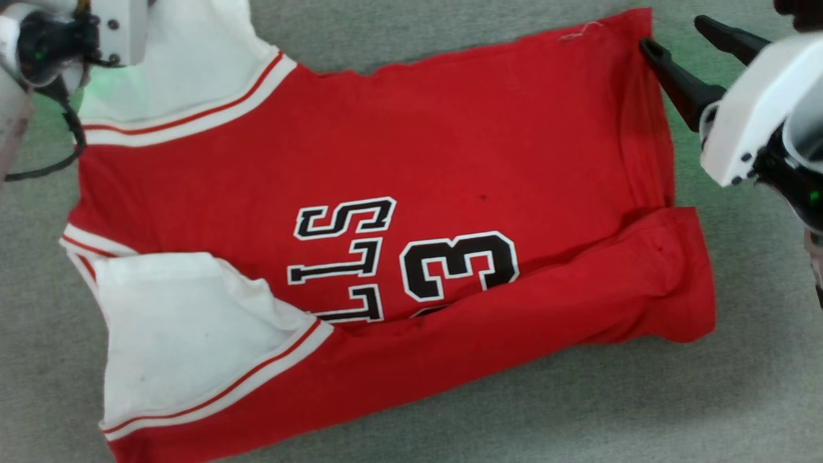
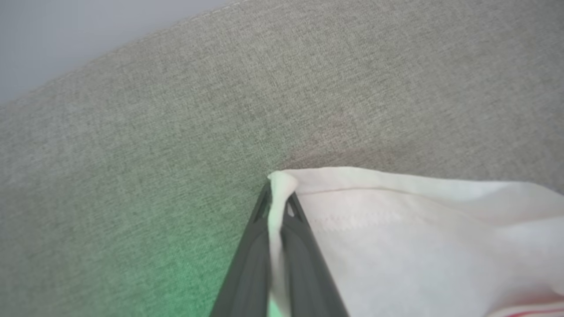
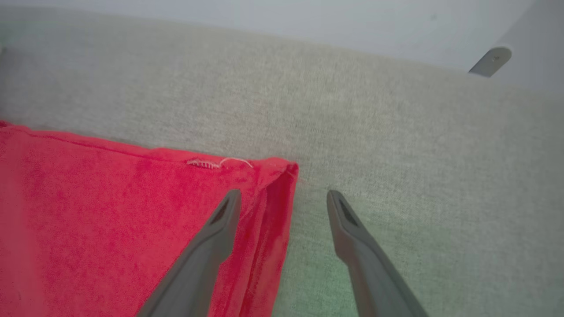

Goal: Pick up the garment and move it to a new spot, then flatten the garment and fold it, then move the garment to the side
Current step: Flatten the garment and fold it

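A bright red garment (image 1: 482,148) with white panels, striped trim and black-and-white lettering lies spread on a grey woven upholstered surface (image 1: 739,386). Its near long edge is folded over part of the lettering. The left gripper (image 2: 278,203) has its jaws pinching a white corner of the garment, toward the surface's far edge. The right gripper (image 1: 673,33) has its jaws spread astride the red hem corner, one finger over cloth and the other over bare upholstery. A loose pale thread (image 3: 229,162) sits on that hem. A small grey metal fitting (image 3: 491,61) shows beyond the far edge.
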